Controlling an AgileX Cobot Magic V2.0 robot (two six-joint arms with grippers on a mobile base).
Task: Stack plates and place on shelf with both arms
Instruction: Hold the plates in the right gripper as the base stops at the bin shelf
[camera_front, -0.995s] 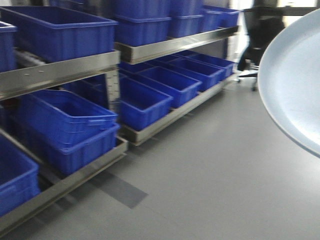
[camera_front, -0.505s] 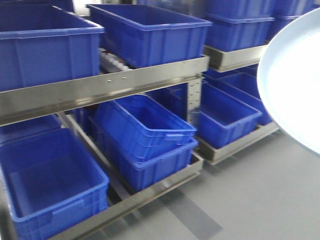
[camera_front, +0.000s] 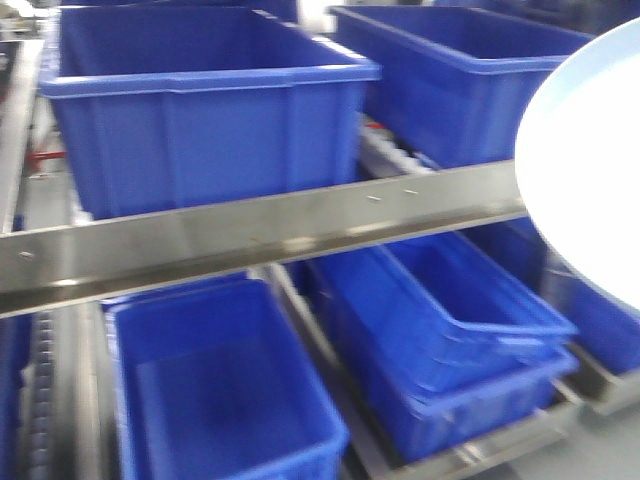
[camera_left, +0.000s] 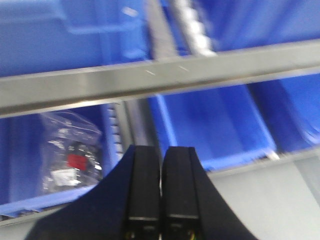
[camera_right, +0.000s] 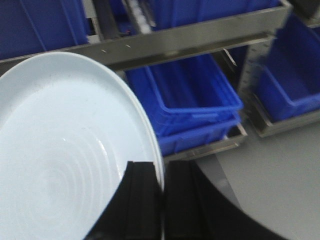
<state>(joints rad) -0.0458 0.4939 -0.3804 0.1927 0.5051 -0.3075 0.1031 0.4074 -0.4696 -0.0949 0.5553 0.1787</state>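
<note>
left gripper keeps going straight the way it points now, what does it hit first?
Probably the steel shelf rail crossing the left wrist view above the left gripper, whose jaws are together and empty. If it passes under, the blue bin behind comes next. Depth is unclear.

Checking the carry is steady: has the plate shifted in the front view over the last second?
No. The plate keeps its place at the right edge, while the shelf rail and blue bins slide rightward behind it.

Blue bins (camera_front: 210, 120) crowding shelf rail (camera_front: 260, 235)

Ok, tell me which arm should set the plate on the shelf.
Right. Its claw is shut on the plate, facing the metal shelf. The left claw is shut and empty.
</note>
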